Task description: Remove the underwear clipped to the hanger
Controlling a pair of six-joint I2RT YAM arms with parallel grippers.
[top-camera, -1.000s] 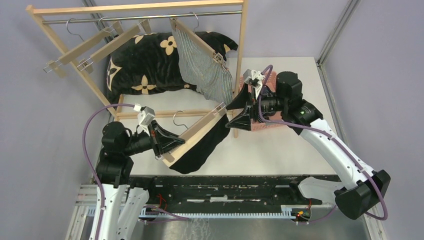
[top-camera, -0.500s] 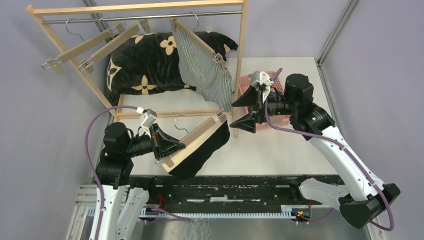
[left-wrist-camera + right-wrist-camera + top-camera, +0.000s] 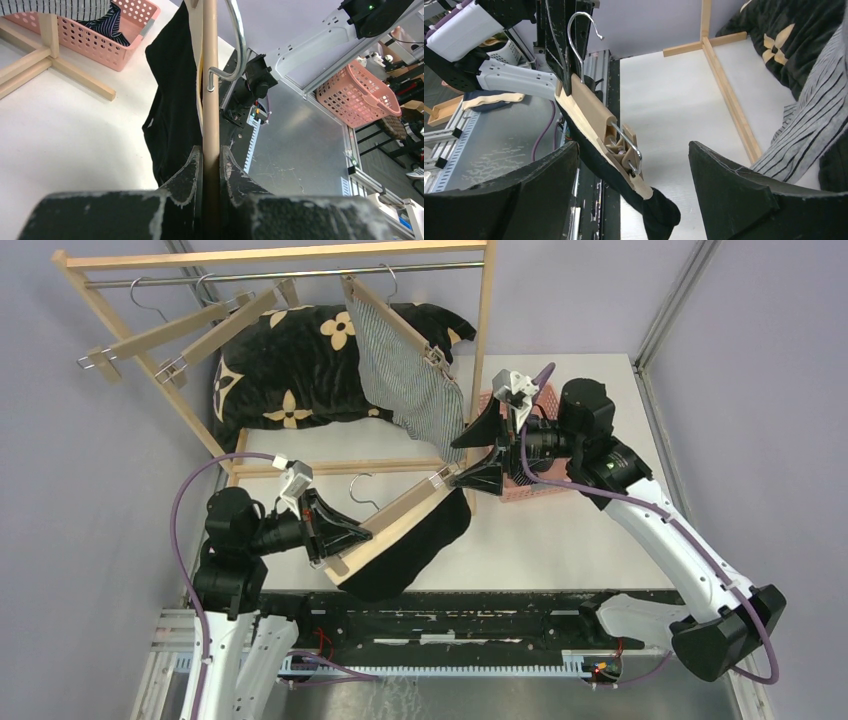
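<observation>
Black underwear (image 3: 412, 548), low-centre in the top view, is clipped to a wooden hanger (image 3: 395, 518); in the left wrist view that hanger is pinched by the left gripper (image 3: 210, 152); in the right wrist view its clip (image 3: 624, 150) is framed by the wide-spread right gripper (image 3: 633, 147).

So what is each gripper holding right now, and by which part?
Left gripper clamps the wooden hanger by its bar, beside the hook. Right gripper holds nothing, open near the hanger's clip.
</observation>
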